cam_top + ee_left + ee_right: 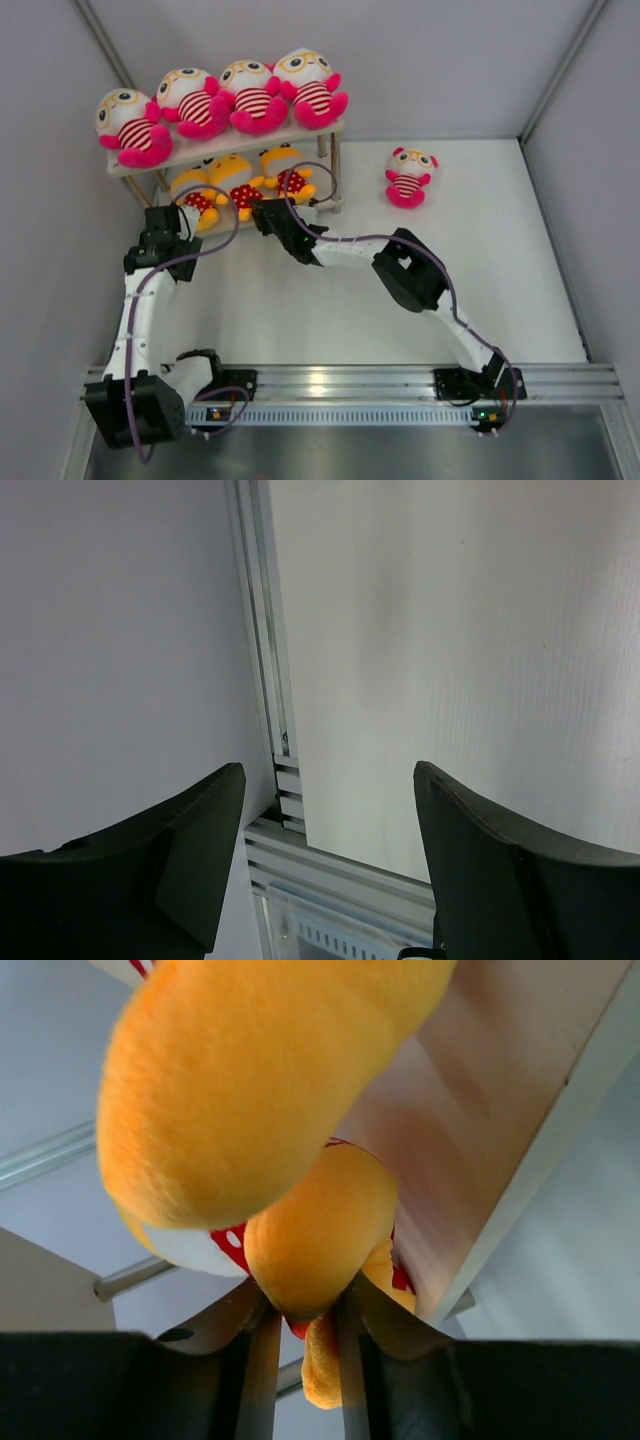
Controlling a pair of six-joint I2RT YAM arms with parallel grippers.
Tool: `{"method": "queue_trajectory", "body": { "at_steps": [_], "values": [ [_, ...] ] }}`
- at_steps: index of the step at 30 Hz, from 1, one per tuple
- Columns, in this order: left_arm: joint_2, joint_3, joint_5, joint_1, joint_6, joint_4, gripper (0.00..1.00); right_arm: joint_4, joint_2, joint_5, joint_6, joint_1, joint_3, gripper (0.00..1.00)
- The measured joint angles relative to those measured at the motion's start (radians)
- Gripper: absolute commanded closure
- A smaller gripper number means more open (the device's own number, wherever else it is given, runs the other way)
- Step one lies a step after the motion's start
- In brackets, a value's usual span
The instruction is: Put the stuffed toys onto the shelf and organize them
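White tabletop (290, 310) and pale grey walls close in the scene. Just ahead of both grippers stands the shelf (200, 153), two cream boards on thin silver legs. Four striped plush toys (255, 98) sit in a row on its upper board: round white heads, yellow glasses, red-and-white bodies and fuzzy hot-pink limbs. A fifth striped plush (407, 177) sits upright on the table, well off to the right of the right gripper (262, 212). On the lower board three orange-yellow plush toys (238, 180) in red polka-dot outfits lie side by side. The right gripper reaches in at the middle orange plush. From its wrist camera, a soft rounded orange limb is pinched between the dark fingertips, with the board's smooth top just beyond. The left gripper (180, 222) hangs near the shelf's left end, its curved black fingers (200, 820) spread with nothing between them, facing a ribbed aluminium rail (270, 680).
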Motion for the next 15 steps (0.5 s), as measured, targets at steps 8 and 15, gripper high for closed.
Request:
{"method": "queue_trajectory", "body": {
  "at_steps": [8,15],
  "values": [
    [0.0,0.0,-0.001,-0.003,0.002,0.0,0.26,0.016,0.002,0.003,0.0,0.014,-0.004,0.27],
    [0.0,0.0,-0.003,-0.003,0.003,0.0,0.26,0.047,-0.026,-0.005,-0.034,0.014,-0.095,0.23]
  ]
}}
